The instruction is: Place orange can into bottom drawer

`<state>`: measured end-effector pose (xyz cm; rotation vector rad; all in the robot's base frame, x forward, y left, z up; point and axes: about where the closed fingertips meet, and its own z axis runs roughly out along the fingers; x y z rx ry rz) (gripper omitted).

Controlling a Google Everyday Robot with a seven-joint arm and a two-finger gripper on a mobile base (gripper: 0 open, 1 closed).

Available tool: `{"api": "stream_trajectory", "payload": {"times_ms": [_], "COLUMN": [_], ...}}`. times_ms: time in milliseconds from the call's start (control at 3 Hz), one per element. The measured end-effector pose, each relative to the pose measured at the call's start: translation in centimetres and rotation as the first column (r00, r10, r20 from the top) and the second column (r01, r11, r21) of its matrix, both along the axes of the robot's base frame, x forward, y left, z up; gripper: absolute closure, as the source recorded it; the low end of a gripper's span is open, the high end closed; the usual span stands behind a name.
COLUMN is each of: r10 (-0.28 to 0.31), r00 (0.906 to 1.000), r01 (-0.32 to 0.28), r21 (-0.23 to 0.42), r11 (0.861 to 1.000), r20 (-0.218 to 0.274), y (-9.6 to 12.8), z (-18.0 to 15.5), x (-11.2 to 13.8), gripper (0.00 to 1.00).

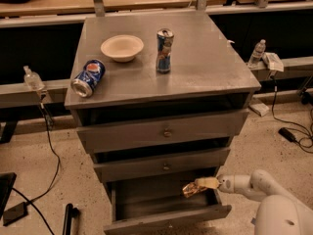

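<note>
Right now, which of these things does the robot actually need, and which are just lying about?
In the job: orange can, gripped by the claw, over the open bottom drawer.

Just lying about: Pepsi can on its side, upright slim can and bowl, all on the cabinet top; a plastic bottle beside the cabinet.

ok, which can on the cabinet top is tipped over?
The blue Pepsi can, front-left; the slim can stands upright. The orange can is at the gripper, in the bottom drawer.

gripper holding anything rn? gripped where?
Yes. The gripper holds the orange can by its right end, the one nearest the arm, with the can lying sideways over the open bottom drawer.
</note>
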<state>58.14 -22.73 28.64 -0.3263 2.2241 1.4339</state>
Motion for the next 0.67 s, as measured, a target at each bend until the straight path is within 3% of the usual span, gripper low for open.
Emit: {"api": "stream_trajectory", "payload": {"times_ms": [333,667], "r10": [0.034,0.047], "r00": [0.9985,0.9962], "r01": [-0.036,-0.050], "r21": [-0.043,-0.046], "r11": [0.998,0.998], "r20": [-0.043,-0.073], "y": [1.0,1.3], "z": [-3.9,-6.5], "x": [0.0,-0.1], "gripper": [1.00,1.00]}}
